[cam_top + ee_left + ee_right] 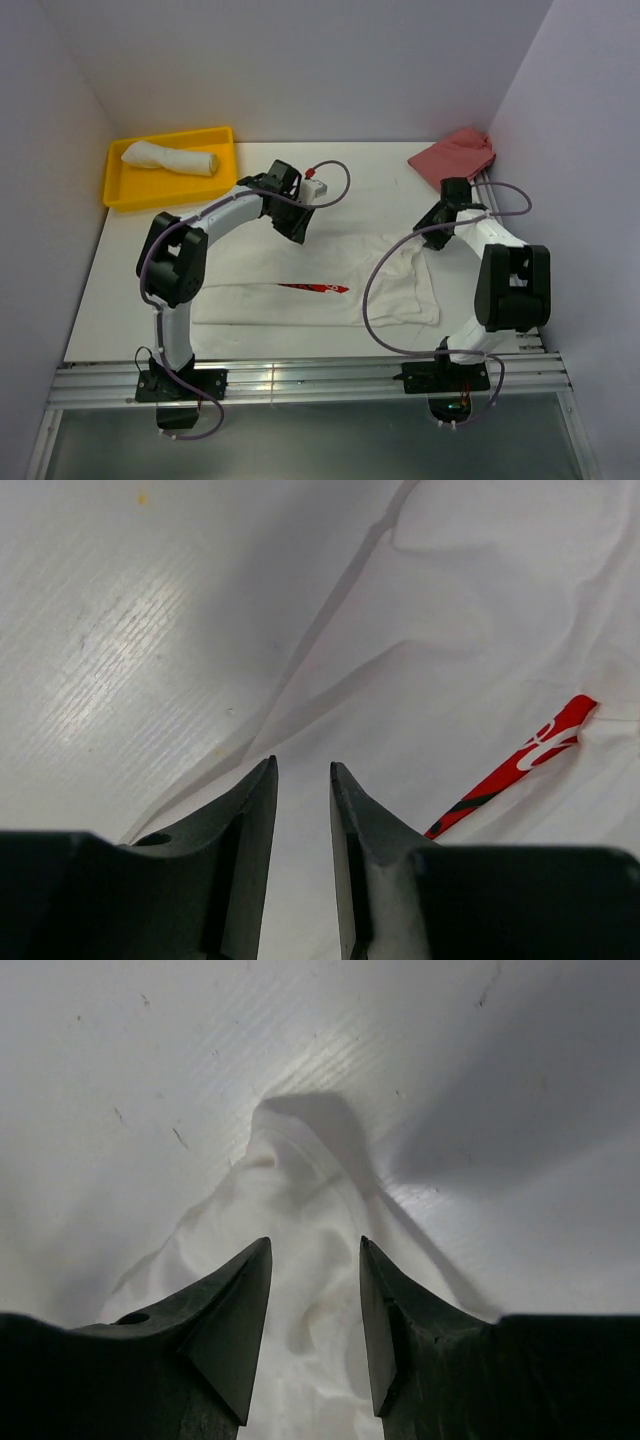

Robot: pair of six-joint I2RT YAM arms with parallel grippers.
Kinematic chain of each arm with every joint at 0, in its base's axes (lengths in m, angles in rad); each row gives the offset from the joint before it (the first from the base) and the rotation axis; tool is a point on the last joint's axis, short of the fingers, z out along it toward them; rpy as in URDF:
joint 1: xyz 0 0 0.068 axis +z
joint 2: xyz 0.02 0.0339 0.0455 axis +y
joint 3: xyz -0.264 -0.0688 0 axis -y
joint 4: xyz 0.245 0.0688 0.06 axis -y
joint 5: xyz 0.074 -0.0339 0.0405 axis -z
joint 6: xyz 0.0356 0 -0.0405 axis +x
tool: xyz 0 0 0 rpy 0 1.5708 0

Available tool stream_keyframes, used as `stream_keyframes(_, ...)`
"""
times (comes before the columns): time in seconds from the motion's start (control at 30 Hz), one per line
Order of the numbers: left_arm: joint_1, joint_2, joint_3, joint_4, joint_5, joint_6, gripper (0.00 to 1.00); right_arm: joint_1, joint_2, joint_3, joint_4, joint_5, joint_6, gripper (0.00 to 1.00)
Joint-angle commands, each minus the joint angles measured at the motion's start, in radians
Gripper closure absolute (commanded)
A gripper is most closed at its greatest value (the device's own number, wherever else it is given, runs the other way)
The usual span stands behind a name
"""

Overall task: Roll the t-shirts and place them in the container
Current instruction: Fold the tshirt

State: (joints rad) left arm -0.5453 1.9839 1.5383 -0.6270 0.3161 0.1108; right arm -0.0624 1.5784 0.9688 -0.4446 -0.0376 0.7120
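A white t-shirt with a thin red print lies folded flat across the middle of the table. My left gripper hovers over its far edge, jaws slightly apart and empty. In the left wrist view the shirt and print lie below it. My right gripper is open over the shirt's far right corner. In the right wrist view that bunched corner lies between and beyond the fingers. A second white t-shirt lies rolled in the yellow tray.
A pinkish-red cloth lies crumpled at the far right corner by the wall. The yellow tray sits at the far left. Walls close in the table on three sides. A metal rail runs along the near edge.
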Motion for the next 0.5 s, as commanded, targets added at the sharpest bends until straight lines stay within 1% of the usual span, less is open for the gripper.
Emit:
stream_keyframes(0.0, 0.034, 0.01, -0.009, -0.011, -0.005, -0.002, 0.67, -0.019, 0.063, 0.071, 0.055, -0.038, -0.043, 0.53)
stream_keyframes(0.1, 0.045, 0.021, -0.029, -0.002, -0.014, 0.003, 0.68, -0.034, 0.121, 0.1, 0.072, -0.054, -0.051, 0.55)
stream_keyframes(0.17, 0.047, 0.027, -0.037, 0.009, -0.035, 0.006, 0.68, -0.051, 0.144, 0.119, 0.09, -0.076, -0.054, 0.65)
stream_keyframes(0.2, 0.048, 0.038, -0.04, 0.01, -0.043, 0.007, 0.69, -0.056, 0.164, 0.128, 0.09, -0.082, -0.054, 0.72)
stream_keyframes(0.23, 0.051, 0.042, -0.04, 0.013, -0.048, 0.007, 0.69, -0.06, 0.172, 0.137, 0.09, -0.085, -0.055, 0.85)
stream_keyframes(0.3, 0.054, 0.061, -0.037, 0.018, -0.063, 0.007, 0.71, -0.07, 0.196, 0.168, 0.089, -0.093, -0.06, 0.95)
stream_keyframes(0.47, 0.067, 0.084, -0.038, 0.038, -0.097, 0.0, 0.75, -0.093, 0.236, 0.257, 0.06, -0.102, -0.075, 1.0)
